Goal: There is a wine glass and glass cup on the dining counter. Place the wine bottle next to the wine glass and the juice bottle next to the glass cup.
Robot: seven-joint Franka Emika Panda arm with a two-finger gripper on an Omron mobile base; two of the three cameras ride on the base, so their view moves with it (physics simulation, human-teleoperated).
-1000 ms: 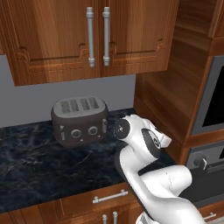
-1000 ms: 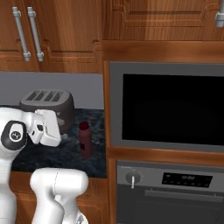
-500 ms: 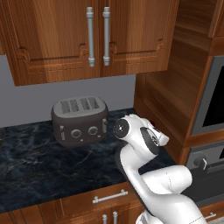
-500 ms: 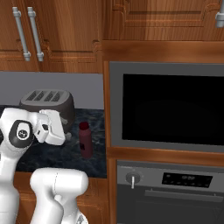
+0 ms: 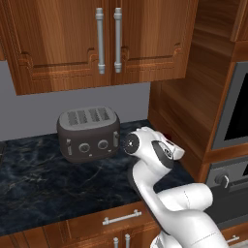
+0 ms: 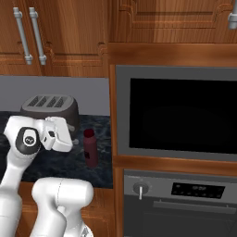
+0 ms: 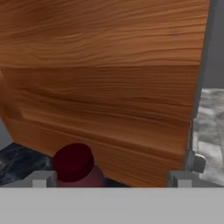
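You're on the juice-bottle pickup — pincer stands wide open, holding nothing. The juice bottle sits upright on the dark marbled counter, just ahead of the tips and off toward one finger, not centred betw. them. A wooden cabinet side is close behind it. Next: line up on the bottle body, drop lower, then close. Clearance to the wood looks tight, tho hard to judge.

A dark toaster sits toward the back edge of the marbled counter — the white arm bends just beside its right end.
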